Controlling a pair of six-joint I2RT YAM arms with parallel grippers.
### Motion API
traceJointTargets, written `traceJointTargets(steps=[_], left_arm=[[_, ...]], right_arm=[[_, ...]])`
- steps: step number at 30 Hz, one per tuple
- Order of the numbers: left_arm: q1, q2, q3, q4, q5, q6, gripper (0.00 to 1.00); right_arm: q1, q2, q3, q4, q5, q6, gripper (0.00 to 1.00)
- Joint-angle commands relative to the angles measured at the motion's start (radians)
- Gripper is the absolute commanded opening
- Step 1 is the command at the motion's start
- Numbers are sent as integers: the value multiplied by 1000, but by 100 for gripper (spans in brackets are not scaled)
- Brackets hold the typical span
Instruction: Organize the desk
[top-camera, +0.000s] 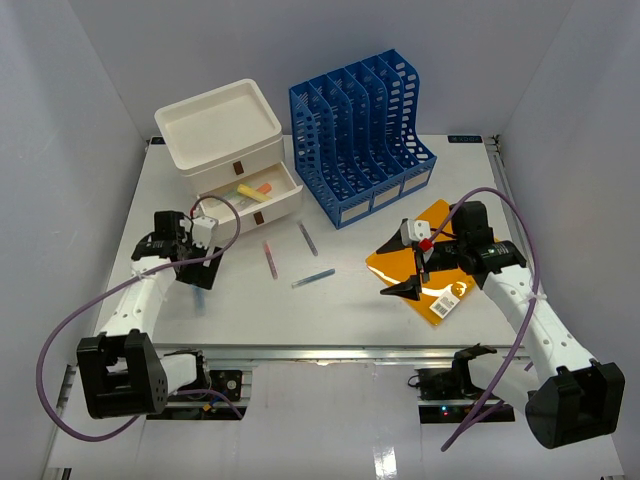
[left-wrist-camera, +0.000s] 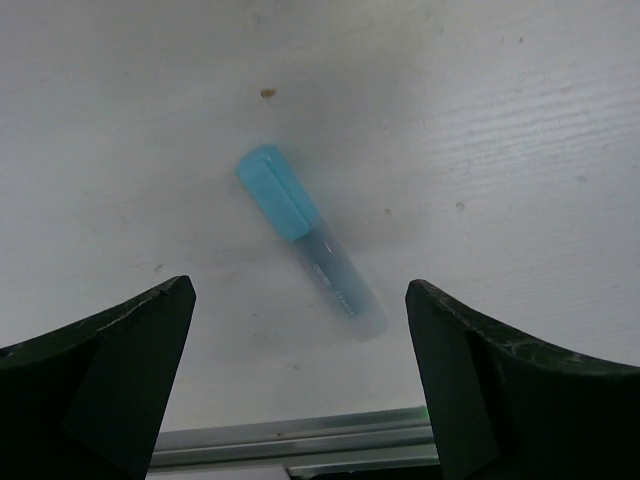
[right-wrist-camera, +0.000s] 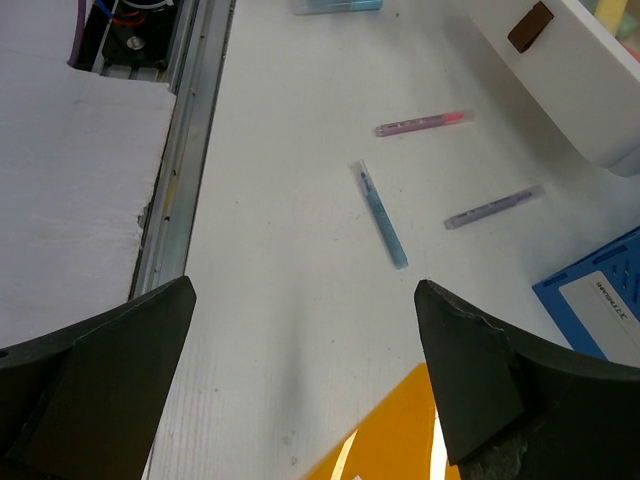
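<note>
The white desk (top-camera: 340, 325) holds three loose pens in the middle: a pink one (top-camera: 270, 259), a purple-grey one (top-camera: 307, 238) and a blue one (top-camera: 313, 278). A light blue highlighter (left-wrist-camera: 308, 243) lies flat on the desk near its front rail. My left gripper (top-camera: 196, 276) hovers over it, open and empty, with the highlighter between the fingers in the left wrist view (left-wrist-camera: 300, 290). My right gripper (top-camera: 405, 290) is open and empty above the left corner of an orange folder (top-camera: 435, 262). The three pens show ahead of it in the right wrist view (right-wrist-camera: 383, 215).
A white drawer box (top-camera: 225, 140) stands at the back left, its lower drawer (top-camera: 255, 197) open with yellow and pink items inside. A blue file organizer (top-camera: 362, 135) stands at the back centre. A metal rail (top-camera: 330, 352) runs along the front edge.
</note>
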Motion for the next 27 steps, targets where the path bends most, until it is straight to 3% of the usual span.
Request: traceJointTargets(steps=[1, 17, 19, 22, 27], left_arm=[[31, -43, -41, 6, 80, 79, 98], [93, 39, -212, 190, 214, 80, 94], [103, 51, -210, 197, 229, 77, 90], [105, 74, -210, 204, 213, 80, 75], [108, 61, -242, 239, 171, 66, 69]], right_arm=[[-12, -4, -13, 12, -24, -14, 97], [-18, -3, -4, 8, -22, -8, 98], [-20, -3, -4, 8, -22, -8, 98], [-20, -6, -6, 4, -26, -6, 98], [-21, -5, -2, 2, -22, -6, 98]])
